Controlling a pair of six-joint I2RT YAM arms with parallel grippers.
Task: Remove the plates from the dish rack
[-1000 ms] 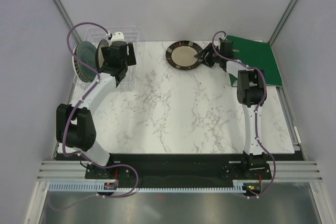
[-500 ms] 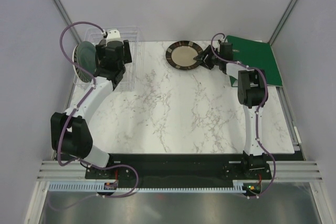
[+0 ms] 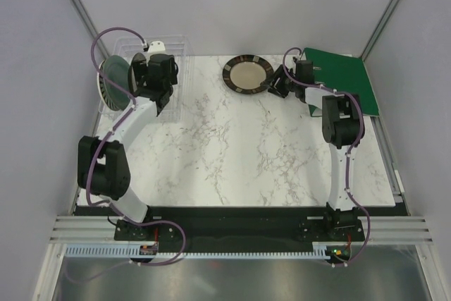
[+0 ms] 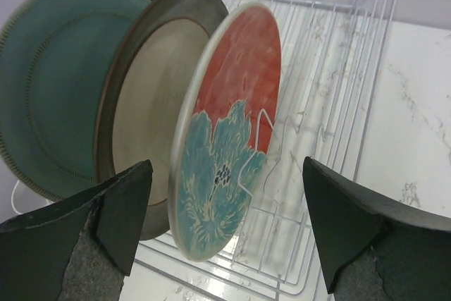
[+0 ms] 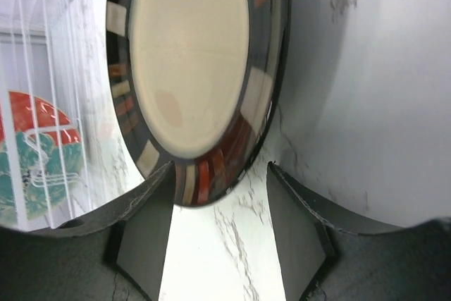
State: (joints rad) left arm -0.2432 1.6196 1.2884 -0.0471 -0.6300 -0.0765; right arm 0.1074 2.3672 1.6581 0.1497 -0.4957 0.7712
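Unloading looks partly done: the striped-rim plate (image 3: 248,74) lies flat on the marble table (image 3: 232,153) near its 12 o'clock edge, while four plates stand on edge in the dish rack (image 3: 180,47) at the table's 10 o'clock corner. In the left wrist view three of them lean in a row, with the teal plate (image 4: 49,89) outermost, the cream plate with dark brown rim (image 4: 144,118) in the middle, and the red flowered plate (image 4: 239,96) nearest the rack's free slots. The left claw (image 4: 227,167) hangs spread wide before that red plate, gripping nothing, so the step in hand seems to be lining up on it. The next move probably calls for one finger to slip into the narrow gap between the red and cream plates and the other to close on the red plate's open face, then a lift clear of the ribs. Room is tight at 9 o'clock, where the side wall (image 3: 42,103) stands close to the teal plate. The bare wires at 3 o'clock and the open marble towards 6 o'clock offer space. The right claw (image 5: 220,170) is spread too, pinching nothing, at the striped-rim plate's 4 o'clock rim, with the green ring binder (image 3: 349,79) close at its 3 o'clock.
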